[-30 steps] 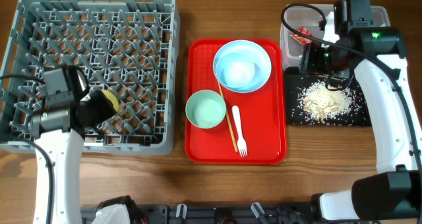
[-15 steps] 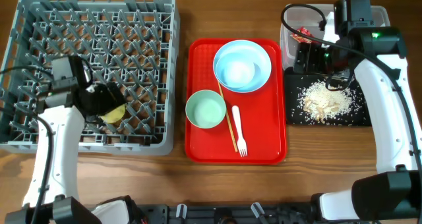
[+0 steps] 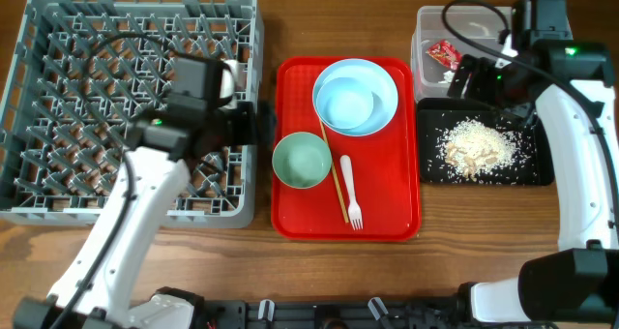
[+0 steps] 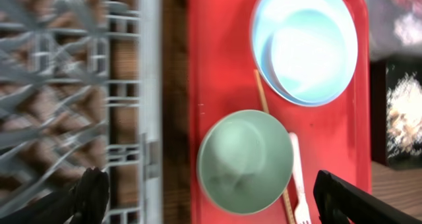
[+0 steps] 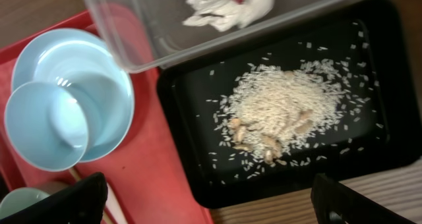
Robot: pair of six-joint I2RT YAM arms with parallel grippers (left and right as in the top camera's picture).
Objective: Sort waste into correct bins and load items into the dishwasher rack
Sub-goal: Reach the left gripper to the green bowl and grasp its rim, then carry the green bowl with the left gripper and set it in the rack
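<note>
The grey dishwasher rack (image 3: 87, 106) fills the left side. My left gripper (image 3: 259, 124) hangs open and empty at its right wall, just left of the pale-green bowl (image 4: 245, 159) on the red tray. A pale-blue bowl (image 3: 348, 106) sits in the pale-blue plate (image 3: 379, 82). The chopstick (image 3: 336, 184) and white fork (image 3: 350, 194) lie beside the green bowl. My right gripper (image 3: 481, 82) is open and empty over the edge between the clear tub (image 3: 484, 24) and the black tray (image 3: 537, 169). The red wrapper (image 3: 443, 50) and white paper (image 5: 231, 6) lie in the tub. Rice crumbs (image 5: 283, 112) lie in the black tray.
The flat red serving tray (image 3: 295, 218) lies between the rack and the bins. Bare wooden table (image 3: 290, 261) runs along the front edge. The left arm's cable loops over the rack.
My left gripper opened, left the yellow cup in the rack and swung right to the rack's edge near the green bowl. My right gripper opened and shifted right from the tub.
</note>
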